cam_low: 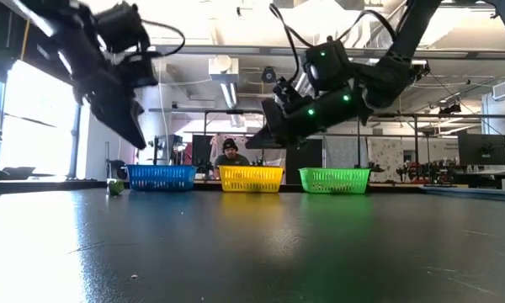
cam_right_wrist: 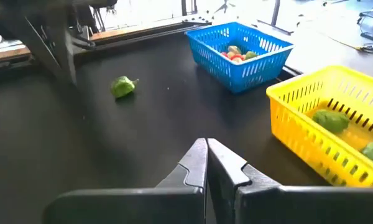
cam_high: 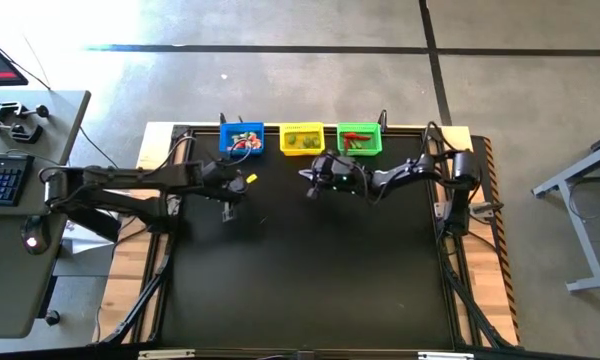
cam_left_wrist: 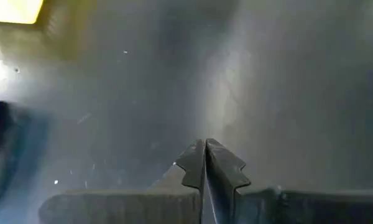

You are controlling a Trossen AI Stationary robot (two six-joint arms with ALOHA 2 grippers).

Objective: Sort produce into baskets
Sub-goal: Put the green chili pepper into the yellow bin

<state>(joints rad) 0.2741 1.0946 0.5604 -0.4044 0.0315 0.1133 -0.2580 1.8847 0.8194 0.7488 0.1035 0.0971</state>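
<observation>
Three mesh baskets stand in a row at the table's far edge: blue [cam_high: 242, 138], yellow [cam_high: 302, 138] and green [cam_high: 359, 138]. The blue basket [cam_right_wrist: 239, 53] holds red, green and whitish produce, the yellow basket [cam_right_wrist: 336, 134] holds green pieces, and the green basket holds red pieces. One green piece [cam_right_wrist: 123, 86] lies on the table near the blue basket; it also shows in the low view [cam_low: 115, 187]. My left gripper [cam_left_wrist: 205, 155] is shut and empty above the table, on the near side of the blue basket [cam_high: 227, 205]. My right gripper [cam_right_wrist: 206, 152] is shut and empty, raised in front of the yellow basket [cam_high: 310, 185].
The black table top [cam_high: 310, 270] stretches toward the near edge in front of both arms. A desk with a keyboard [cam_high: 0, 180] stands to the table's left. A person [cam_low: 229, 156] sits beyond the baskets in the room.
</observation>
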